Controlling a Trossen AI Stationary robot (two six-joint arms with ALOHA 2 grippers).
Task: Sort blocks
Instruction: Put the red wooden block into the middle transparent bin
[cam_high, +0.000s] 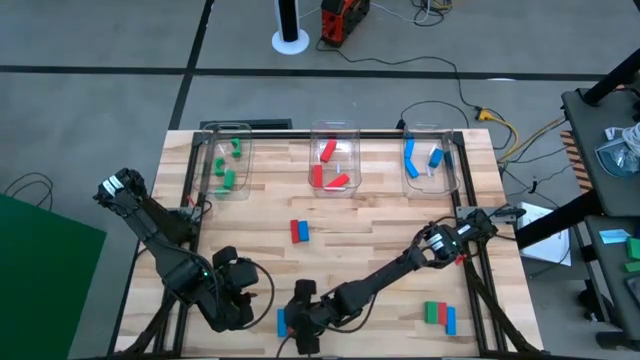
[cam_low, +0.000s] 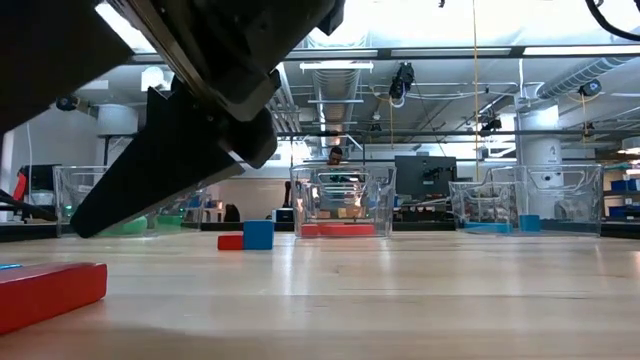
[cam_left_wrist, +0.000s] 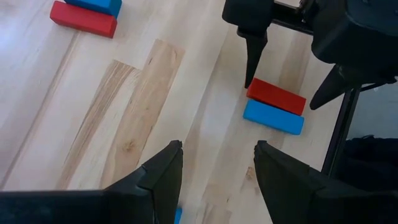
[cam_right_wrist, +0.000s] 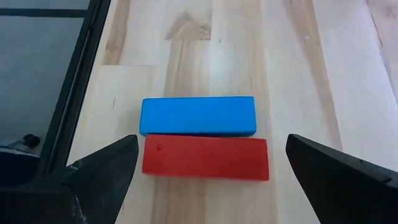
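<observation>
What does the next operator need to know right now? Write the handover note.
Right tool: open, hovering over the small red rectangular block and the blue rectangular block lying side by side at the table's near edge; nothing held.
Left tool: open, empty, waiting at the near left of the wooden table.
Done: green blocks in the left clear plastic bin, red in the middle bin, blue in the right bin.
Left: this pair, the red-and-blue pair at mid-table, and the green, red and blue group near the right corner.
</observation>
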